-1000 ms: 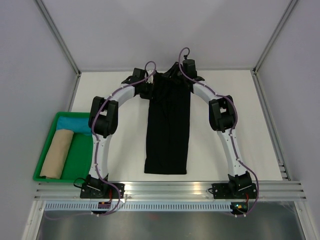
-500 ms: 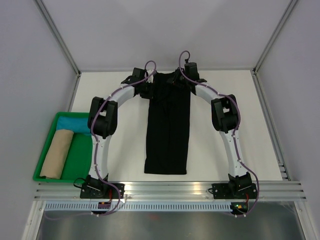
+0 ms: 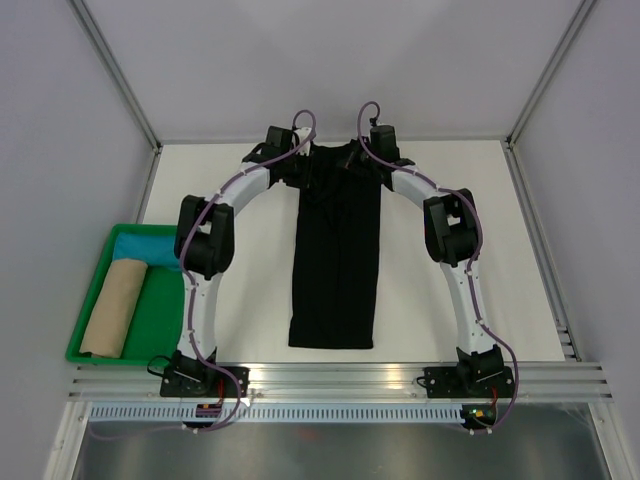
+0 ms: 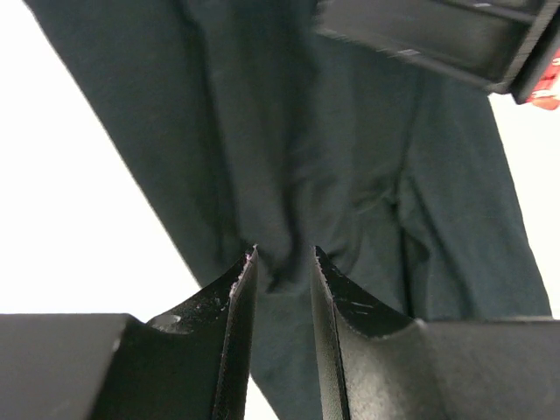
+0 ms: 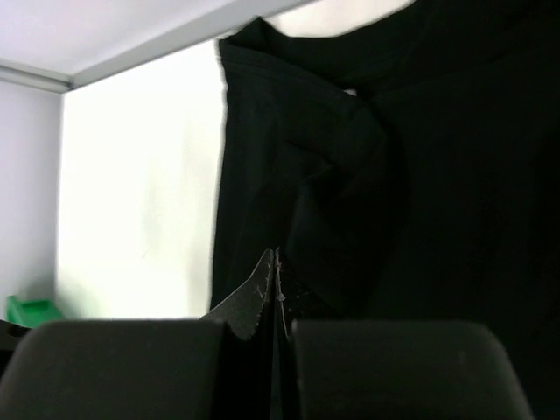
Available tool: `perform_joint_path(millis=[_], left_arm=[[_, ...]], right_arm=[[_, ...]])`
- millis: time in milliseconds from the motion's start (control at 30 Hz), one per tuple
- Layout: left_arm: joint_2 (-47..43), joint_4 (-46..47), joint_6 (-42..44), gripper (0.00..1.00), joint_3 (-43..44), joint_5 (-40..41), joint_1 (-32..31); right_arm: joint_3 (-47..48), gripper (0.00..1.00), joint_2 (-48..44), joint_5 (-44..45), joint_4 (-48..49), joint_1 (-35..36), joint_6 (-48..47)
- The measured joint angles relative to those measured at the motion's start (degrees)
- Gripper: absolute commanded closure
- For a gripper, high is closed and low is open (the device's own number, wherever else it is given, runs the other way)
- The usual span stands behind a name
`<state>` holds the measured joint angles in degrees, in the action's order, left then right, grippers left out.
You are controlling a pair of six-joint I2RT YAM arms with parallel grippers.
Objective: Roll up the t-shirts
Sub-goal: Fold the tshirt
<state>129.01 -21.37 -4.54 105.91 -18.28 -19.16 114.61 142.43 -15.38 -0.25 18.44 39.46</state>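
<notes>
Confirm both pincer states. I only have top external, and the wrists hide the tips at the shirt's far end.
Observer: On the right wrist view, the right pincer is shut, its tips meeting on a bunched fold of the t-shirt; it looks pinched.
Operator: Left one?
Observer: On the left wrist view, the left pincer is open, with a narrow gap between the tips and cloth showing through it, not gripped.
Operator: Cloth flat there?
Observer: No. The left wrist view shows long creases running down toward the tips.
</notes>
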Motion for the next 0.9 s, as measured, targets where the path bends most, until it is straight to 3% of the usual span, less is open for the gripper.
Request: perform_joint_path(millis=[533, 900], left_arm=[[6.5, -3.5, 0.6, 0.66, 2.9, 0.1, -2.5], [6.5, -3.4, 0.9, 0.67, 2.9, 0.2, -2.5]], right_arm=[[2.1, 1.0, 5.6, 0.8, -1.7, -1.1, 8.5], [3.1, 1.0, 5.2, 1.6, -4.2, -1.6, 6.2]])
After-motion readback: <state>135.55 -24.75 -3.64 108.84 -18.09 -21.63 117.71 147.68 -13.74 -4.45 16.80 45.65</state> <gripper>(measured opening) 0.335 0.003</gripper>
